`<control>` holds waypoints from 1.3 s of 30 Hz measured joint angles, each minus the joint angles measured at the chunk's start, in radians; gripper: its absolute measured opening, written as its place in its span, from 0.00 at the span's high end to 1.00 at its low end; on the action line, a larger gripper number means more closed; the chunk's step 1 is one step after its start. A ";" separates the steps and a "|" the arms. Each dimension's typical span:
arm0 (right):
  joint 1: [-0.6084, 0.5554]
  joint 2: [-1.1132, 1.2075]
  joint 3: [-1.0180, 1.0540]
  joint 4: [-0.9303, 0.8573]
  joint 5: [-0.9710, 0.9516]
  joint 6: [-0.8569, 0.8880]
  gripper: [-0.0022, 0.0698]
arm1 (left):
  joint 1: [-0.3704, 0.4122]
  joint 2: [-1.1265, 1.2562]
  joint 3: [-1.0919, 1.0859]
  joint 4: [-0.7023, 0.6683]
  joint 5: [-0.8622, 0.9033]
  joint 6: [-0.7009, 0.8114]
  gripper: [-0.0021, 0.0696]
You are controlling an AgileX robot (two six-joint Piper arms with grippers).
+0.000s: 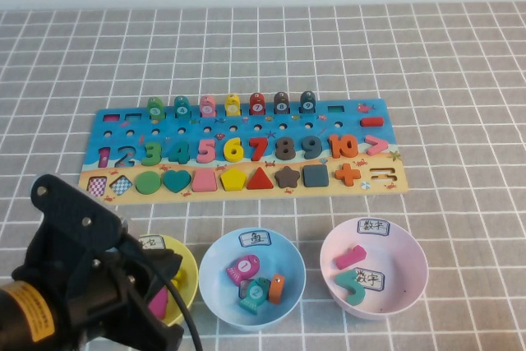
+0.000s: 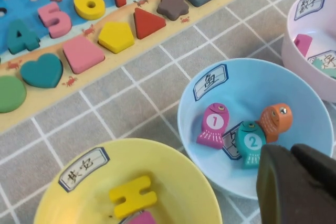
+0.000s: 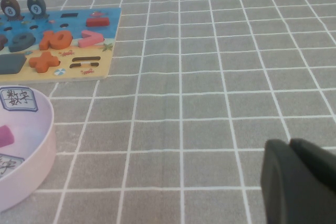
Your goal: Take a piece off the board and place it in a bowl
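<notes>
While hanging over the near-left table edge, the left gripper [image 2: 296, 182] is sitting fully closed, empty, its dark tips just near of the blue bowl [image 1: 215, 285] and right of the yellow bowl [image 1: 187, 262]. Inside the blue bowl the teal fish [image 2: 249, 142] marked 2 is lying flat, touching an orange fish [image 2: 275, 119] on its right, a magenta fish [image 2: 212, 125] marked 1 sitting close on its left. The yellow bowl is holding a yellow equals-like piece [image 2: 132, 196].

Farther out, the board [image 1: 115, 118] is lying across the table centre, numbers and shapes sitting in their slots, seven fish pegs standing upright along its far row.

The pink bowl [image 1: 411, 281] is sitting right of the blue one, holding a pink bar [image 1: 350, 256] and a green number [image 1: 352, 285].

The right gripper [image 3: 299, 182] is hovering over bare grid cloth [image 3: 210, 77], near-right, well apart from the pink bowl; it's fully closed, empty.
</notes>
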 joint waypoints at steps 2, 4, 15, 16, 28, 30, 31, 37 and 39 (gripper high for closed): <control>0.000 0.000 0.000 0.000 0.000 0.000 0.99 | 0.000 0.000 0.004 0.004 -0.014 0.000 0.97; 0.000 0.000 0.000 0.000 0.000 0.000 0.99 | 0.000 0.000 0.006 0.006 -0.042 0.001 0.97; 0.000 0.000 0.000 0.000 0.000 0.000 0.99 | 0.079 -0.276 0.225 0.016 -0.322 0.127 0.97; 0.000 0.000 0.000 0.000 0.000 0.000 0.99 | 0.113 -0.333 0.261 0.016 -0.345 0.132 0.97; 0.000 0.000 0.000 0.000 0.000 0.000 0.99 | 0.579 -0.868 0.495 -0.018 -0.422 0.140 0.97; 0.000 0.000 0.000 0.000 0.000 0.000 0.99 | 0.621 -0.897 0.506 -0.028 -0.403 0.140 0.97; 0.000 0.000 0.000 0.000 0.000 0.000 0.99 | 0.636 -0.902 0.508 -0.031 -0.387 0.140 0.97; 0.000 0.000 0.000 0.000 0.000 0.000 0.99 | 0.648 -0.906 0.508 -0.032 -0.164 0.140 0.97; 0.000 0.000 0.000 0.000 0.000 0.000 0.99 | 0.648 -0.906 0.508 -0.012 -0.072 0.140 0.97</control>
